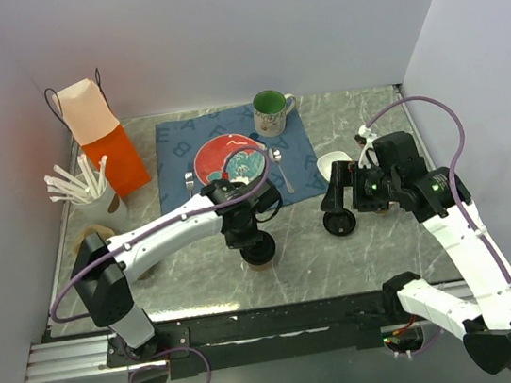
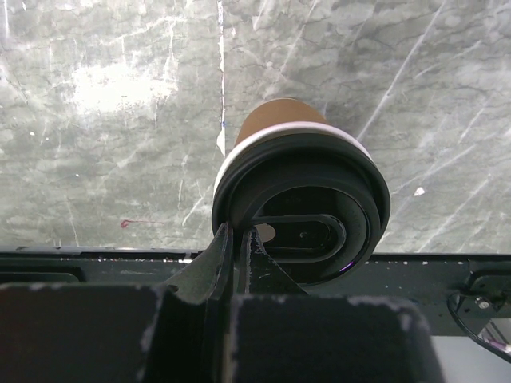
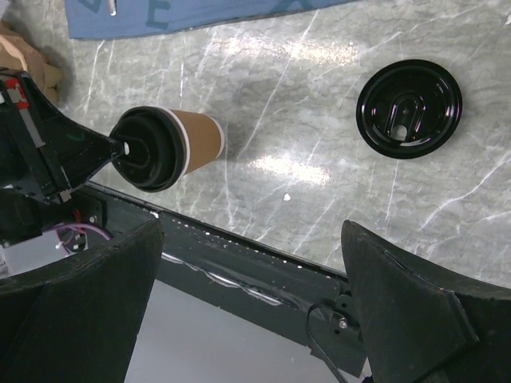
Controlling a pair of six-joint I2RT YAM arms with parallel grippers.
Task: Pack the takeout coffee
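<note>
From above, the left arm stretches from its base low and long toward the near edge of the blue mat [image 1: 173, 146], wrist bent down, so the left gripper [image 1: 252, 238] sits on top of the coffee [image 1: 262, 251], which is just off the mat's near edge, on the bare table [image 1: 182, 278]. The right arm rises from its base, elbow high, and folds its forearm back toward the mat's near right corner. The right gripper [image 1: 337, 205] hangs there above a loose black lid [image 1: 340, 225]. In the left wrist view the two fingers [image 2: 227, 255] are clenched together on the rim of the coffee's black lid, with the brown cup showing beyond it. I cannot tell whether the cup rests on the table or is lifted. In the right wrist view the fingers [image 3: 80, 319] stand spread wide with nothing between them. The gripped coffee and the loose lid both lie below the mat's edge, well apart from each other.
</note>
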